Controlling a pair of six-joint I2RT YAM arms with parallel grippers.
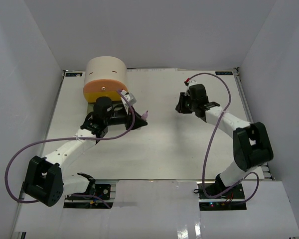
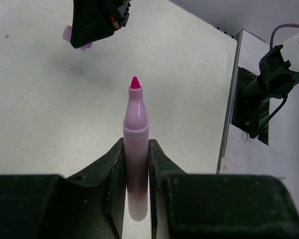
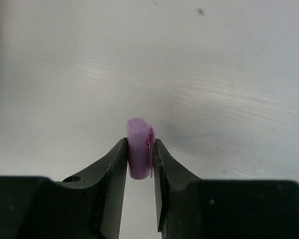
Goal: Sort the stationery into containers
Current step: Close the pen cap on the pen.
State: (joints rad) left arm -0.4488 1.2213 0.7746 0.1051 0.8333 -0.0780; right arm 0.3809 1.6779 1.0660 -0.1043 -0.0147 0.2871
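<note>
The marker (image 2: 135, 112) sits in my left claw (image 2: 136, 143), clenched on the lower part of its lilac barrel, the bare magenta tip pointing away from me over the left half of the desk (image 1: 164, 149). It hangs just in front of the cabinet (image 1: 105, 74), which stands near the far-left corner with its orange drawer (image 1: 102, 91) facing me. The cap (image 3: 138, 130) is with my right claw (image 3: 139, 142), toward the far-right part of the desk and well apart from the marker. My jaws press it on both sides, one on the body and one on the clip, so I count it as grasped. It is lifted off the desk. The worry, as I judge it, is the joining. I hold the marker low on its barrel, so a push on the tip could swing it or slide it back through my fingers. The cap is short and round, and with one jaw on its clip it could twist or pop out under pressure. If the two meet off-axis, the wet tip may smear the cap or the desk. I also cannot tell whether the drawer is open far enough to take the marker.
</note>
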